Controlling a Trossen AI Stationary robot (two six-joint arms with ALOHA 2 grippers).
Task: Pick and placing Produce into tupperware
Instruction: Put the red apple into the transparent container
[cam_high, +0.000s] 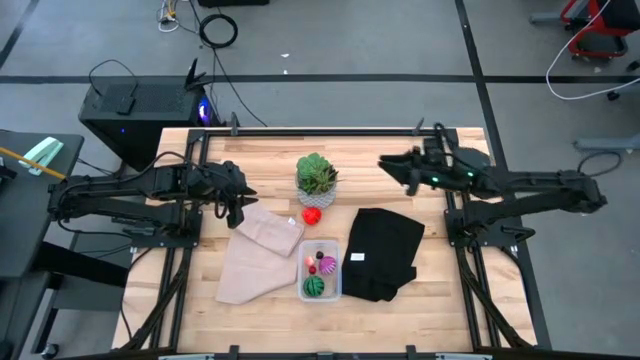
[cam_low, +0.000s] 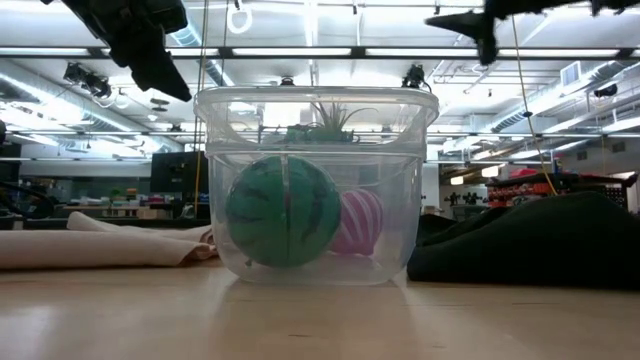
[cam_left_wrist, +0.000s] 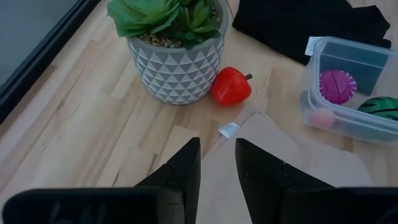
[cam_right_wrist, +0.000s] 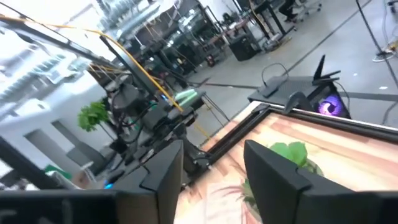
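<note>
We see the left gripper (cam_left_wrist: 216, 163) hanging over the tan folded cloth (cam_high: 256, 252) on the pale wooden bench (cam_high: 450, 300), its jaws open a narrow way and holding nothing. Just ahead of those jaws lies the small glossy red toy pepper (cam_left_wrist: 231, 86), touching the foot of the grey-and-white patterned pot that holds the spiky green plant (cam_left_wrist: 176, 50). Beyond the pepper and off to one side of the jaws stands the small clear rectangular plastic container (cam_high: 320, 272), between the tan cloth and the crumpled black cloth (cam_high: 385, 252). Inside it we find the dark green striped ball (cam_low: 283, 210), the magenta striped ball (cam_low: 358, 222) behind it, and a small pink piece (cam_left_wrist: 321, 119) near the container's wall.

The right gripper (cam_right_wrist: 211, 171) is raised above the bench's far side, well apart from the container, its jaws open and empty. Ahead of these jaws we make out the plant's leaves and, farther off, the left arm (cam_high: 130, 190).
</note>
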